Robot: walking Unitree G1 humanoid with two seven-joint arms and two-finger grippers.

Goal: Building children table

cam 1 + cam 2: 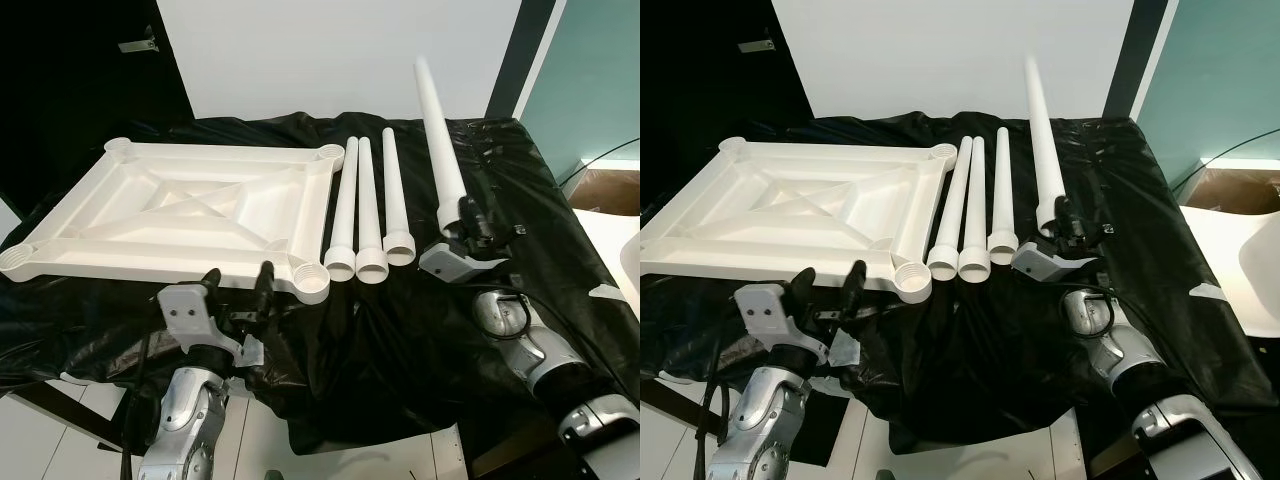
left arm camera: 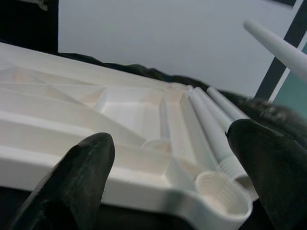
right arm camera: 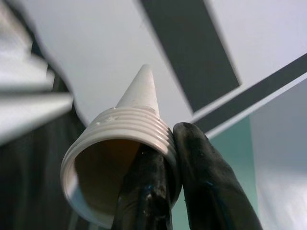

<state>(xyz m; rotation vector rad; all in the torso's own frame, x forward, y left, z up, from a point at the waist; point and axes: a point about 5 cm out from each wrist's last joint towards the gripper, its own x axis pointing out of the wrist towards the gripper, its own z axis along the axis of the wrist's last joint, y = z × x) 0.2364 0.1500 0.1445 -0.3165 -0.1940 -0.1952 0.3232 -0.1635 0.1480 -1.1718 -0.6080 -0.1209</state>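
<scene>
Right gripper (image 1: 462,222) lifting one table leg (image 1: 439,150) off the black sheet (image 1: 400,330).
Head views: the upturned tabletop (image 1: 180,215) and three legs (image 1: 368,205) are lying side by side. Left wrist view: the left gripper (image 2: 172,182) is hovering spread apart before a tabletop corner socket (image 2: 218,189). Right wrist view: fingers (image 3: 206,182) are pinching the leg's threaded rim.

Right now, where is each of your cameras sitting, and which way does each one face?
Head stereo pair: looks forward and down at the white plastic tabletop on the black plastic sheet; both silver arms show.
Left wrist: looks along the open left gripper at the tabletop's threaded corner socket.
Right wrist: looks up the raised white tapered leg, right gripper pinching its threaded rim.
All views share that leg.
</scene>
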